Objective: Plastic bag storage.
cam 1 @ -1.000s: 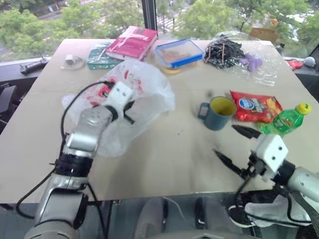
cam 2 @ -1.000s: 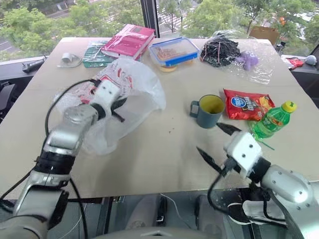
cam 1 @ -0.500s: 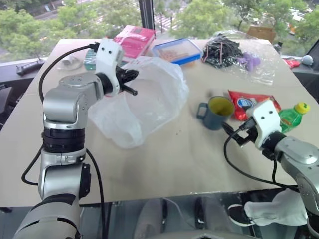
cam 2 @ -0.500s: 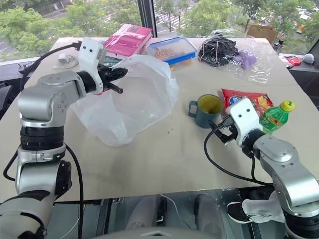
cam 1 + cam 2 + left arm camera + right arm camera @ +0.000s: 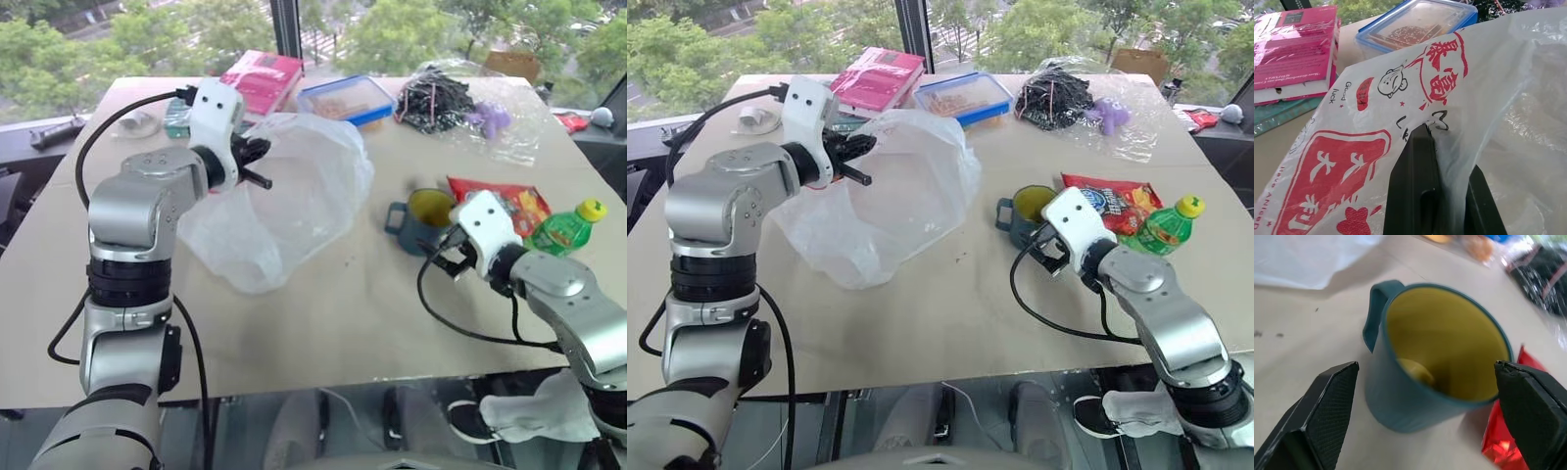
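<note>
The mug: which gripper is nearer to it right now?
The right. The right gripper stands open with the mug just ahead, between its fingers and untouched. The left gripper is across the table, shut on the plastic bag.

A beige table (image 5: 323, 313) carries a mug (image 5: 423, 217) and book (image 5: 263, 80).

Beige table (image 5: 323, 323) under daylight, window (image 5: 118, 39) behind with dark mullion (image 5: 285, 27), green trees (image 5: 411, 34) outside
</note>
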Motion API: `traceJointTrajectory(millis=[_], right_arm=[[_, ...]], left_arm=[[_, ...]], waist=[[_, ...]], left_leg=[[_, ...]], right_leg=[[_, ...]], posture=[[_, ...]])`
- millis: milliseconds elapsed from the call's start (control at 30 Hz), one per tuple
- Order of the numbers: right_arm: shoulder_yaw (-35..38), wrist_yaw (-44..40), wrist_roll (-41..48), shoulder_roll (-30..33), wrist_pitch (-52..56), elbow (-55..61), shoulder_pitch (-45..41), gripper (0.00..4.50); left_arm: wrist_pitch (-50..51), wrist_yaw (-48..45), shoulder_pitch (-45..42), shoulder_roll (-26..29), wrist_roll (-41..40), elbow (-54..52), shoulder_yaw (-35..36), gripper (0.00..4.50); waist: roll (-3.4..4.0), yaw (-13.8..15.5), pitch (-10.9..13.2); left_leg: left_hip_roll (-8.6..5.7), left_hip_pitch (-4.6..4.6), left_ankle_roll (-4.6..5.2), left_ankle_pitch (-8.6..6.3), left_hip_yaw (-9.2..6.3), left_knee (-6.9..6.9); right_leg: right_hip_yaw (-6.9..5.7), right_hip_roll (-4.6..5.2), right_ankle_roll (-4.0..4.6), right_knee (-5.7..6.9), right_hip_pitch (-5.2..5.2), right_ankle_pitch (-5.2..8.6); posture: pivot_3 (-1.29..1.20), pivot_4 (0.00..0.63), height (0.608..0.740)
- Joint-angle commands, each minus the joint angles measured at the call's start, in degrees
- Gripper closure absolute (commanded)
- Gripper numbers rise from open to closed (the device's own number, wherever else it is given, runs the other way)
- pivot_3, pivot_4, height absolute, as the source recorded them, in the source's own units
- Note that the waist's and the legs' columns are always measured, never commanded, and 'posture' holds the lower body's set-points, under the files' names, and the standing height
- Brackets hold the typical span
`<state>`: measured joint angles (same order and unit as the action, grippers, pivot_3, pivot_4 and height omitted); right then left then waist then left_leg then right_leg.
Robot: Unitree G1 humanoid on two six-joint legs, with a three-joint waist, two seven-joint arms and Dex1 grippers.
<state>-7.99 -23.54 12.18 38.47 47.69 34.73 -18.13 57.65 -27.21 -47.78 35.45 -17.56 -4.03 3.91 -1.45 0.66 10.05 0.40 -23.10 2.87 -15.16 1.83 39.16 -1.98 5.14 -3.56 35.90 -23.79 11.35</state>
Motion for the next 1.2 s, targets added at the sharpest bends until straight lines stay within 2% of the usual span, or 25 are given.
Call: traceJointTrajectory(millis=[33, 133, 200, 267, 433, 500, 567, 700, 767, 867, 1033, 1200], right_arm=[[-3.3, -4.6, -2.9, 2.9, -3.8, -2.5, -4.2, 0.0], [-5.5, -8.5, -4.0, 4.8, -4.9, -5.7, -7.3, 0.0], [-6.9, -11.4, -5.0, 6.6, -5.4, -7.8, -9.1, 0.52], [-8.9, -15.0, -6.9, 9.3, -7.8, -9.7, -10.7, 1.27], [-10.3, -19.9, -10.2, 12.5, -13.1, -11.0, -12.2, 3.82], [-9.4, -21.3, -10.6, 12.9, -13.8, -10.7, -12.9, 4.36], [-7.5, -22.5, -9.5, 12.7, -15.1, -9.6, -13.3, 4.36], [-1.5, -23.8, 0.8, 6.4, -11.2, -5.0, -14.2, 4.36], [-0.7, -22.6, 5.1, 1.8, -6.8, -2.9, -15.3, 4.36], [-0.3, -18.0, 13.3, -11.9, -0.7, -4.9, -17.8, 4.36], [-3.4, -16.6, 13.3, -23.1, -3.3, -16.8, -22.9, 4.36], [-4.8, -15.5, 9.7, -27.8, -7.9, -29.0, -28.9, 4.36]], left_arm=[[-1.0, 0.0, -0.5, 0.5, 0.4, -2.9, -0.2, 4.48], [-2.0, -0.3, -0.3, 1.0, 0.9, -3.1, -0.9, 4.48], [-2.0, -0.2, -0.1, 0.9, 1.0, -3.5, -0.8, 4.5], [-1.9, 0.0, 0.5, 1.0, 1.1, -4.3, -0.8, 4.5], [-2.2, 0.6, 1.8, 1.0, 1.2, -5.9, -0.4, 4.5], [-2.0, 0.9, 1.9, 0.7, 0.9, -6.1, 0.0, 4.5], [-1.7, 1.1, 1.7, 0.4, 0.6, -5.9, 0.4, 4.5], [-1.4, 0.9, 1.2, 0.1, -0.3, -5.4, 0.9, 4.5], [-0.9, 0.5, 0.9, -0.3, -1.2, -5.5, 1.4, 4.5], [-0.2, -0.2, 0.6, 0.0, -2.2, -6.2, 1.7, 4.5], [1.2, -0.2, -0.7, -0.4, -4.1, -7.8, 2.2, 4.5], [2.7, -0.5, -0.1, 0.9, -5.2, -10.1, 2.9, 4.5]], waist=[[0.0, -0.1, 0.0], [0.0, -0.1, 0.0], [0.0, 0.0, 0.0], [0.0, 0.1, 0.0], [-0.01, 0.0, 0.0], [-0.01, 0.0, 0.0], [-0.01, 0.0, 0.0], [-0.02, -0.1, 0.0], [-0.02, -0.1, 0.0], [-0.03, -0.3, 0.0], [0.03, 0.0, 0.1], [0.04, -0.1, 0.1]], left_leg=[[0.0, 0.01, 0.0, 0.0, 0.0, 0.0], [0.0, 0.01, 0.03, -0.02, 0.01, 0.01], [0.0, 0.0, 0.02, -0.01, 0.01, 0.01], [0.0, -0.03, 0.01, -0.01, -0.01, 0.01], [0.0, -0.05, 0.0, 0.0, -0.01, 0.01], [0.01, -0.05, 0.0, 0.0, 0.0, 0.01], [0.01, -0.05, -0.01, 0.0, 0.0, 0.01], [0.03, -0.06, -0.01, 0.0, -0.02, 0.02], [0.07, -0.05, -0.02, 0.01, -0.03, 0.02], [0.13, -0.02, -0.03, 0.01, -0.05, 0.02], [0.03, -0.06, -0.03, 0.02, -0.12, 0.04], [-0.08, -0.1, -0.04, 0.03, -0.21, 0.04]], right_leg=[[0.0, 0.0, 0.0, 0.0, 0.0, 0.0], [0.01, 0.0, 0.0, 0.0, 0.0, 0.0], [0.0, 0.0, 0.0, 0.0, 0.01, 0.0], [-0.01, 0.0, 0.0, -0.03, 0.0, 0.0], [-0.01, 0.02, 0.0, -0.07, -0.01, 0.0], [-0.01, 0.01, 0.0, -0.05, -0.02, 0.0], [0.0, 0.01, 0.0, -0.04, -0.02, 0.0], [-0.01, 0.01, 0.0, -0.04, -0.02, -0.01], [-0.02, -0.01, 0.0, -0.03, -0.01, -0.01], [-0.04, -0.05, 0.01, 0.01, -0.01, -0.01], [-0.02, -0.02, 0.02, 0.04, 0.0, -0.02], [0.04, -0.04, 0.01, 0.05, -0.02, -0.02]], posture=[[0.0, 0.15, 0.74], [0.0, 0.15, 0.74], [0.0, 0.15, 0.74], [0.0, 0.15, 0.74], [0.0, 0.15, 0.74], [0.0, 0.15, 0.74], [0.0, 0.15, 0.74], [0.0, 0.15, 0.74], [0.0, 0.15, 0.74], [0.0, 0.15, 0.74], [0.0, 0.15, 0.74], [0.0, 0.15, 0.74]])
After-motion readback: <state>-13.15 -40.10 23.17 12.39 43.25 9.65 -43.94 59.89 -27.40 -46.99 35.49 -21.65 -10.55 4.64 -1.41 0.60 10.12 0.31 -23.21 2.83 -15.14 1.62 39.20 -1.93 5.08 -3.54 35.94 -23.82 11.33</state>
